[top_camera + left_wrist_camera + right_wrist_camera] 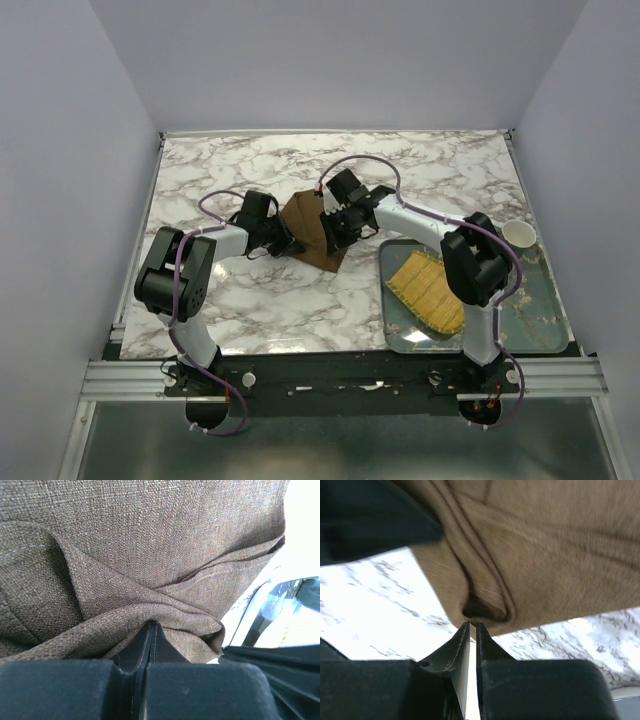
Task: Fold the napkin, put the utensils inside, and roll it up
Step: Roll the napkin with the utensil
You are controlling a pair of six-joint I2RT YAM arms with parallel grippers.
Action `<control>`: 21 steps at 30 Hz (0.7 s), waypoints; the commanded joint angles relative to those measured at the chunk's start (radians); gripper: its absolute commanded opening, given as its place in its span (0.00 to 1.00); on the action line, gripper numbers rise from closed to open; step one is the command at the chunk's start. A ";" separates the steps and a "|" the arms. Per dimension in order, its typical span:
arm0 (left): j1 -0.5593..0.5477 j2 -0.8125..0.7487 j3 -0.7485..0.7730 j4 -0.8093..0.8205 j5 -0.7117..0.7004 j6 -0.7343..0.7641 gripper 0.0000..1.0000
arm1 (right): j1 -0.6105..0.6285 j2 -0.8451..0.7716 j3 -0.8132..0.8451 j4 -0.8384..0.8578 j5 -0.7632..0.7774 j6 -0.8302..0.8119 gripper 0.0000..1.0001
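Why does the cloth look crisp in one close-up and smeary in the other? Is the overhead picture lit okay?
Left wrist view: the napkin shows a sharp weave, but the right edge of the picture is blown out white. Right wrist view: the same cloth is smeared, probably motion blur, and the marble table glares. Top view: even, soft light, only faint shadows.

A white marble table (430,170) with grey-brown veining fills the middle of the frame, seen from above, with pale walls behind and at both sides. 1 dark brown napkin (303,222) sits near the centre of the frame, creased and bunched, 1 corner pointing toward the lower edge. 1 shiny rectangular tray (540,300) lies at the lower right. 1 small white cup (518,234) stands at the tray's upper right corner; whether it rests on tray or marble is unclear.
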 commanded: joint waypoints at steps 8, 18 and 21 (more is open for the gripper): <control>0.005 0.068 -0.031 -0.131 -0.173 0.049 0.00 | 0.019 0.097 0.159 0.057 -0.196 0.020 0.22; 0.004 0.070 -0.031 -0.125 -0.168 0.047 0.00 | 0.028 0.169 0.136 0.091 -0.170 0.025 0.10; 0.004 0.067 -0.029 -0.116 -0.153 0.049 0.00 | 0.028 0.201 0.122 0.124 -0.139 0.017 0.09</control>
